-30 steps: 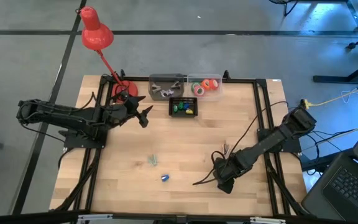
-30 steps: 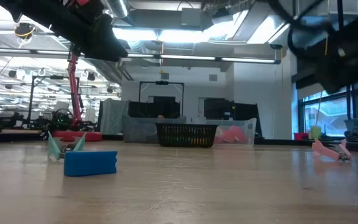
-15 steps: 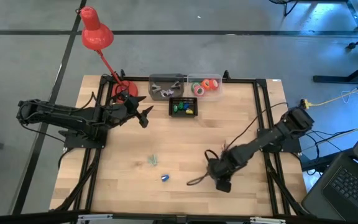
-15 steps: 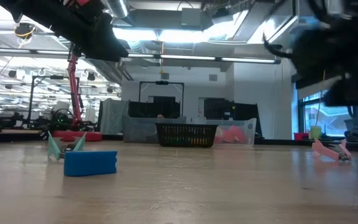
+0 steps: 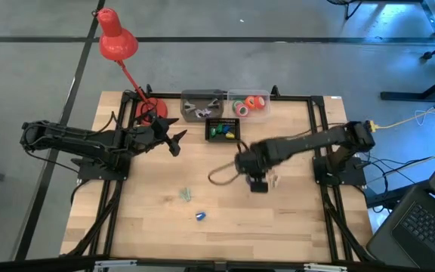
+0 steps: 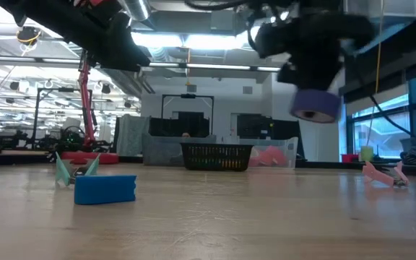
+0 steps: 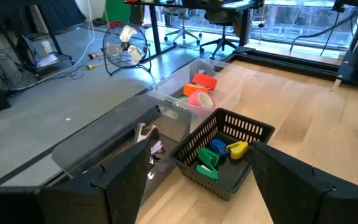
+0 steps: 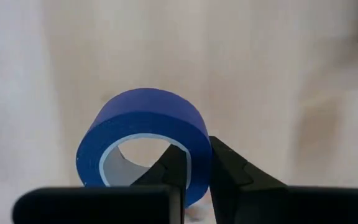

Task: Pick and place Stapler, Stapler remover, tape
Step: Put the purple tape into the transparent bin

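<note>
- My right claw (image 5: pixel 257 183) has swung from the lower right of the high view up to the centre right in the last second, and its jaws have gone from half open to pinched narrow on a blue tape roll (image 8: pixel 143 142).
- In my right wrist view one finger sits inside the roll's pale core and the other on its outer band, so I am holding it by the wall.
- In the low view the roll (image 6: pixel 315 105) hangs under my claw in the upper right of the frame, well clear of the table (image 5: pixel 293 136). I read that as the pick being done and the carry under way.
- The clear bin (image 5: pixel 257 111) with the orange, pink and green rolls lies at the top centre of the high view, just right of the grey tray (image 5: pixel 202 97) and above the black basket (image 5: pixel 223 131). That bin looks like the place for this roll, so I judge the next move goes up and slightly left in that frame.
- My left claw (image 5: pixel 175 140) has not moved; it waits with wide jaws at the centre left of the high view, near the red lamp (image 5: pixel 116 38) base.
- Lower centre of the high view, a small blue block (image 5: pixel 200 216) and a greenish piece (image 5: pixel 186 196) lie unpicked, and a pink piece (image 6: pixel 386 175) lies at the right of the low view.
</note>
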Robot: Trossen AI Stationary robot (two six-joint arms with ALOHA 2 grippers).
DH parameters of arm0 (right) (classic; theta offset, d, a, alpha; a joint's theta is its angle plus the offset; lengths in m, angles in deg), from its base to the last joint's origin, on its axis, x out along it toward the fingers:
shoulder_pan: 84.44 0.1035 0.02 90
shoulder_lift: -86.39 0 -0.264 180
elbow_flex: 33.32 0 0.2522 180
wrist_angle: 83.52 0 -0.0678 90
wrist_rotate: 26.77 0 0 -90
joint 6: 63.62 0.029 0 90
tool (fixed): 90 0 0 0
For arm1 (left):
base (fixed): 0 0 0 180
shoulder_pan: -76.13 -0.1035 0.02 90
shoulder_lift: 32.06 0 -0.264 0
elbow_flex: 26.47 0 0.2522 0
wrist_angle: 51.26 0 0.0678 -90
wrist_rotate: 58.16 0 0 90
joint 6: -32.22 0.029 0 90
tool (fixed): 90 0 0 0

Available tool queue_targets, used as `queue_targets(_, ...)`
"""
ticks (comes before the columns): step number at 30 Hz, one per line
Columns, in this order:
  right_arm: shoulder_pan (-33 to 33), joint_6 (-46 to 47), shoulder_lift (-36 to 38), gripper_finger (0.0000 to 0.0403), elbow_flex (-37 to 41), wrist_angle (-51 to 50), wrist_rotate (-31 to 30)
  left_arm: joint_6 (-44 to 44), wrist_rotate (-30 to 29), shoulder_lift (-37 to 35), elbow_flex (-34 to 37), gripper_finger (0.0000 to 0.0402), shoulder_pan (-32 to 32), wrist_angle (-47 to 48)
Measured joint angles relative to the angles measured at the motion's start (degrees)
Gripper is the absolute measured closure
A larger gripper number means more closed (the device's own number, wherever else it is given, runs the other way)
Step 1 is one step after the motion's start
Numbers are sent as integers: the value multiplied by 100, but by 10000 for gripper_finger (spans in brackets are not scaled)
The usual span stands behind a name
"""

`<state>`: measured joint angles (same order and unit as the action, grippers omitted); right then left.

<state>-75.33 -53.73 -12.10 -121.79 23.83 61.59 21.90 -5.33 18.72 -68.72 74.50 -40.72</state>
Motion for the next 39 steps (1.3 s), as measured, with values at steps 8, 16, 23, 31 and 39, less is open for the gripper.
queue_targets(8, -1372, -1380, 2, 365, -479, -135, -481, -1, 111, 0, 0, 132, 2, 4)
queue_targets(16, -2992, -2249, 2, 366, -485, 249, -486, -1, 109, 0, 0, 132, 0, 7)
queue_targets(23, -4266, -2549, 2, 365, -485, 1383, -484, 0, 107, 0, 0, 132, 2, 4)
queue_targets(31, -4948, -2520, 2, 366, -476, 1844, -454, 0, 83, 0, 0, 132, 2, 4)
queue_targets(39, -4957, -2510, -322, 366, -179, 2165, -541, 0, 82, 0, 0, 132, 0, -2)
